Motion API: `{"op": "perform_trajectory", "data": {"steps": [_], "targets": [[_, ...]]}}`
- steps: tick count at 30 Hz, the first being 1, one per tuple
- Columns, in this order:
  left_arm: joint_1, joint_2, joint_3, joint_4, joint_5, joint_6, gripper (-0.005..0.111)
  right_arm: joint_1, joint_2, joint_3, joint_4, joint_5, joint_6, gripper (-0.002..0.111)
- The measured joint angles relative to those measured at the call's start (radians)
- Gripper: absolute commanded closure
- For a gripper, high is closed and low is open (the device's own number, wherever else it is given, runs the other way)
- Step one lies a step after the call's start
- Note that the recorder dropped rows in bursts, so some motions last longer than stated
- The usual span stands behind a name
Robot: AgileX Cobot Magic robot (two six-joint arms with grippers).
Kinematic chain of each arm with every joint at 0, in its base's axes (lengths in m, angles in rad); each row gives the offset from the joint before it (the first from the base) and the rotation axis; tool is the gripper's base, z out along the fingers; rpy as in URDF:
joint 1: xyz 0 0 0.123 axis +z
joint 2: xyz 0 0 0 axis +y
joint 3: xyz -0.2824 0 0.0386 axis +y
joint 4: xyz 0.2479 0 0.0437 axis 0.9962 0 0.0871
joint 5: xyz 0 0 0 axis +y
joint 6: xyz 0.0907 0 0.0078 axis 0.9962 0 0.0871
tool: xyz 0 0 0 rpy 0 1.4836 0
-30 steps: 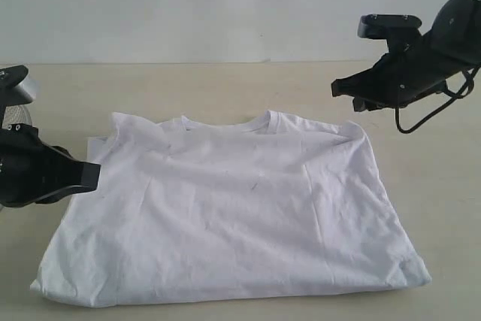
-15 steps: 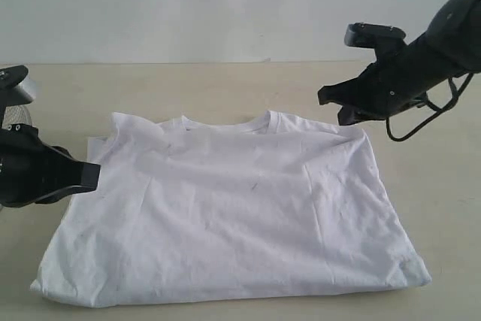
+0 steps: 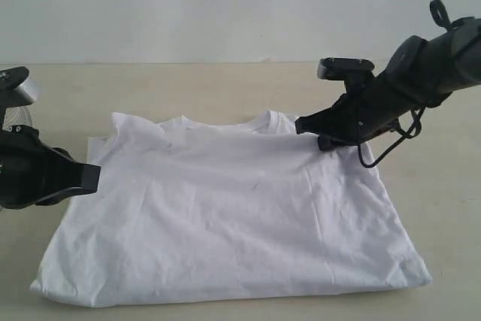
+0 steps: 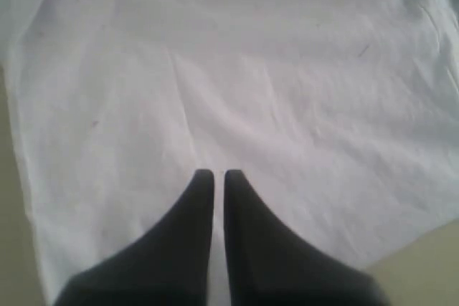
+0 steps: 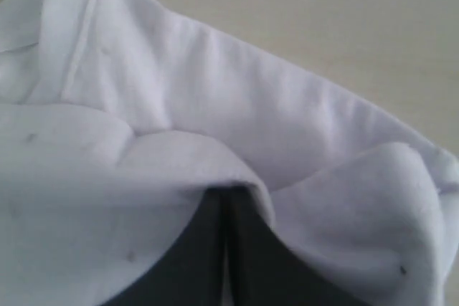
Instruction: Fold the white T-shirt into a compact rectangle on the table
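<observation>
The white T-shirt [image 3: 233,208] lies flat on the table [image 3: 225,84], plain side up, collar at the far edge and sleeves tucked in. My left gripper [image 3: 95,175] hangs over the shirt's left edge. In the left wrist view it [image 4: 219,175] is shut with only a thin slit, nothing between the jaws, over the white cloth [image 4: 287,91]. My right gripper [image 3: 301,125] is down at the shirt's far right shoulder. In the right wrist view it [image 5: 228,193] is shut, its tips tucked under a raised fold of the shirt [image 5: 215,98].
A wire-mesh basket [image 3: 13,116] peeks out behind the left arm at the left edge. Bare table [image 5: 323,5] lies beyond the shoulder and right of the shirt [image 3: 436,186]. A white wall [image 3: 225,5] backs the table. A black cable [image 3: 376,157] loops under the right arm.
My right arm has come down and to the left, from above the table onto the shirt's far right shoulder. The left arm and the shirt's body have not moved.
</observation>
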Motion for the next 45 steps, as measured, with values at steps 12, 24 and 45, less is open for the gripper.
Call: {"op": "perform_trajectory", "data": {"steps": [12,24,45], "targets": [[0.000,0.000,0.000,0.000,0.000,0.000,0.102,0.001,0.006,0.000,0.002,-0.139,0.007,0.108],[0.000,0.000,0.000,0.000,0.009,0.000,0.102,-0.002,0.003,0.000,0.002,-0.200,0.034,0.108],[0.000,0.000,0.000,-0.054,0.006,0.000,0.102,-0.137,-0.110,0.018,-0.006,0.129,0.036,0.108]]}}
